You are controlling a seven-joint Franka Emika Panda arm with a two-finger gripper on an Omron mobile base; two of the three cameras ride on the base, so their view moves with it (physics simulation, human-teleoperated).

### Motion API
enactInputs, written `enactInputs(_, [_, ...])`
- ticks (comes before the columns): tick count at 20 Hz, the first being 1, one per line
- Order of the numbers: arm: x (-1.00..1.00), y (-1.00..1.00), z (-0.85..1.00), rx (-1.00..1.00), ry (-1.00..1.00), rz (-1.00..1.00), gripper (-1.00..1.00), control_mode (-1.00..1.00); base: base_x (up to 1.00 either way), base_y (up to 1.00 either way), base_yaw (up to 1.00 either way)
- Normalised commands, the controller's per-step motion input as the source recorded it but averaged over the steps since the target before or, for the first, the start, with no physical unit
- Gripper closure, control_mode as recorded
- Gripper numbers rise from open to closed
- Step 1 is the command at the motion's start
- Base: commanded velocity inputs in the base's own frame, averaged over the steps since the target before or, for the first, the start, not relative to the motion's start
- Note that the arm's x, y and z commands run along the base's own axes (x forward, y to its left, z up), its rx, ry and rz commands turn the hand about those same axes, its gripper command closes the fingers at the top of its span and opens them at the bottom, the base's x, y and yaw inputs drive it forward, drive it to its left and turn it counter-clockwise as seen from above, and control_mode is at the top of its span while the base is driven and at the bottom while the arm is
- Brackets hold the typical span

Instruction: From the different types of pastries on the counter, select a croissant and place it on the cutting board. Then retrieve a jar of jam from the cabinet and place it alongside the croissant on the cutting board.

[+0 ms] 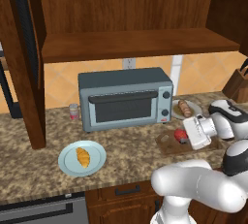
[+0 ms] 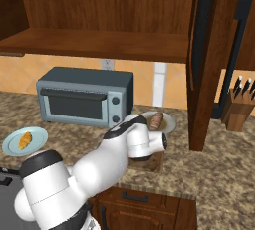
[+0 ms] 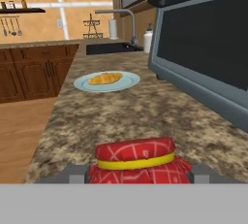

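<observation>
The jar of jam [image 3: 135, 161], red with a yellow band, sits between my gripper's [image 3: 135, 175] finger tips, which are shut on it. From the left base view the jar [image 1: 180, 135] is low over the dark cutting board [image 1: 167, 146], with my gripper [image 1: 188, 136] reaching in from the right. I cannot tell if the jar touches the board. The golden croissant [image 1: 83, 157] lies on a light blue plate [image 1: 68, 164] at the counter's front left, far from the board. The croissant [image 3: 105, 78] also shows ahead in the hand view. A brown roll pastry [image 1: 184, 107] rests behind the board.
A grey toaster oven [image 1: 125, 98] stands at the back of the counter [image 1: 131, 150], with a pale canister [image 1: 73, 111] to its left. A knife block [image 1: 237, 85] is at the far right. The cabinet shelf [image 1: 135, 43] hangs above, its door [image 2: 203, 59] swung open.
</observation>
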Motion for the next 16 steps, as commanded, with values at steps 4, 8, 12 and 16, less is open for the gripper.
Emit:
enactInputs(4, [0.05,0.0,-0.21,0.0,0.01,0.0,1.0,-1.0,0.0,0.0,0.0])
enactInputs(8, [0.02,0.08,-0.08,0.0,0.06,-0.03,1.0,-1.0,0.0,0.0,0.0])
enactInputs(12, [0.11,0.04,-0.01,0.0,0.06,-0.03,1.0,-1.0,0.0,0.0,0.0])
enactInputs(16, [0.04,0.03,0.0,0.0,0.05,-0.02,1.0,-1.0,0.0,0.0,0.0])
